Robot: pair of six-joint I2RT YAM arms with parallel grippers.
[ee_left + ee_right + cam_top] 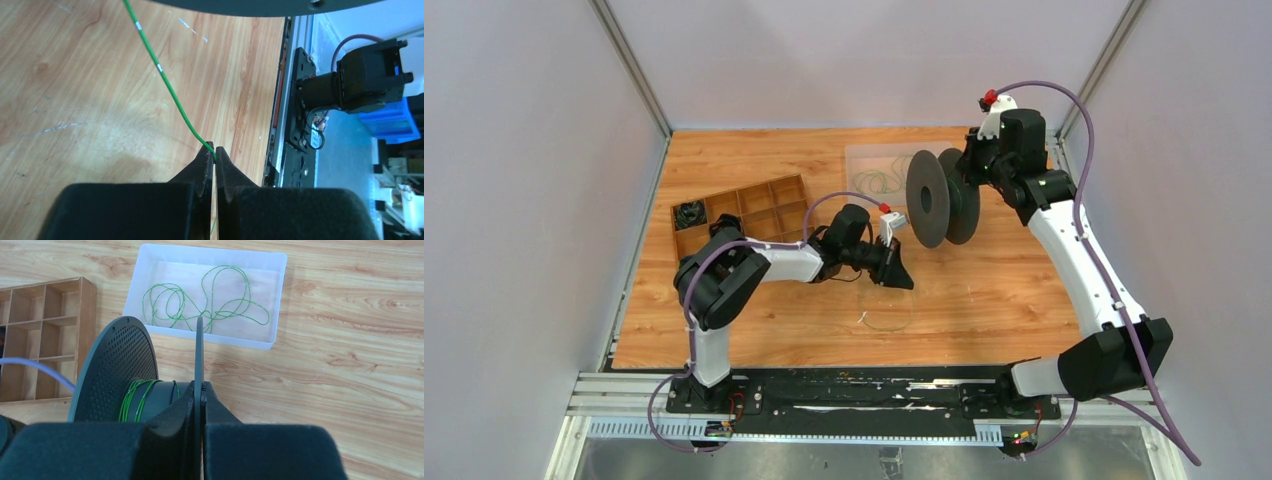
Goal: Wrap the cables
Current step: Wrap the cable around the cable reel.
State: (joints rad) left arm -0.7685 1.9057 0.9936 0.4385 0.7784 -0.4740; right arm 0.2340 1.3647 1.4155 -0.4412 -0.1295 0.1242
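Note:
My left gripper (215, 150) is shut on a thin green cable (170, 87) that runs up from its fingertips across the wood toward the spool. In the top view the left gripper (902, 272) hangs over a loose cable loop (886, 315) lying on the table. My right gripper (201, 385) is shut on the thin edge of one flange (199, 350) of a black spool (942, 198), which it holds above the table. A few green turns (135, 400) lie round the spool's hub. More cables (220, 268) lie in loose loops in a clear tray (210, 250).
A wooden compartment box (742, 212) stands at the left, with a black cord bundle (689, 213) in one cell. The clear tray (854, 150) is at the back, behind the spool. A black rail (864, 385) runs along the near edge.

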